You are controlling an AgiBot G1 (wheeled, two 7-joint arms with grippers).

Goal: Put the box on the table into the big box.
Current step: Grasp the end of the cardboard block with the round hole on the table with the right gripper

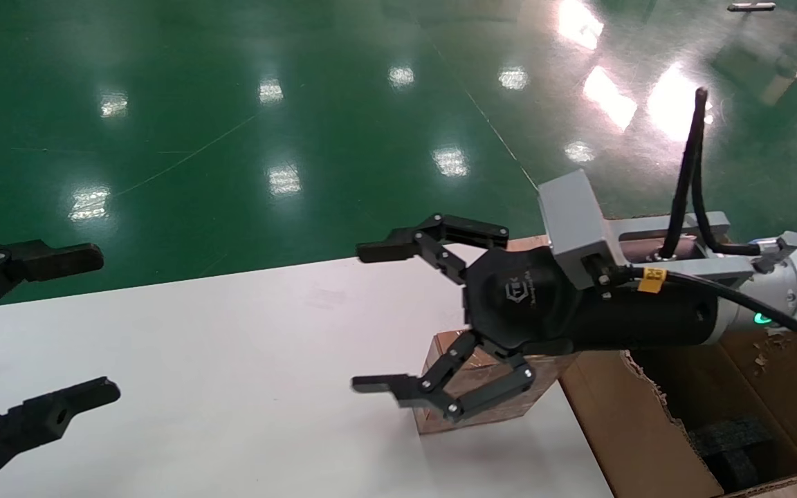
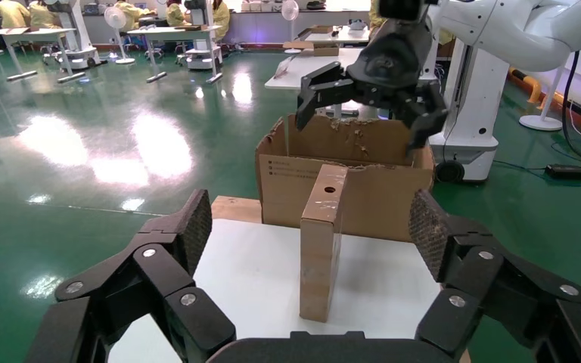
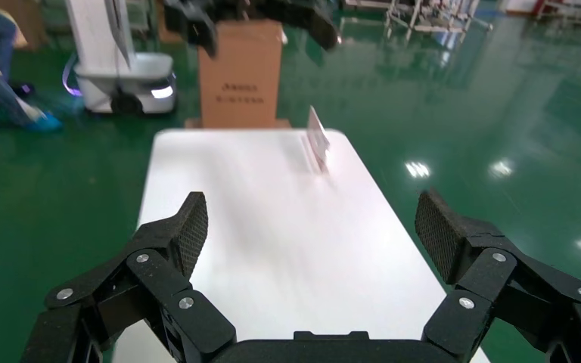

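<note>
standing on end on the table (image 1: 198, 387), the box (image 2: 321, 242) is found just beside the big box (image 2: 348, 189), hole face up. the right gripper (image 1: 378, 318) is held above the box, fingers spread, presumably for a descent; left likewise spread, well apart from the box.

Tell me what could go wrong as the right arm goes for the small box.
The small cardboard box stands upright on a narrow end near the table edge, so a glancing touch from the open right gripper hovering above it could tip it. The big carton's ragged torn flaps might snag it on the way in.
</note>
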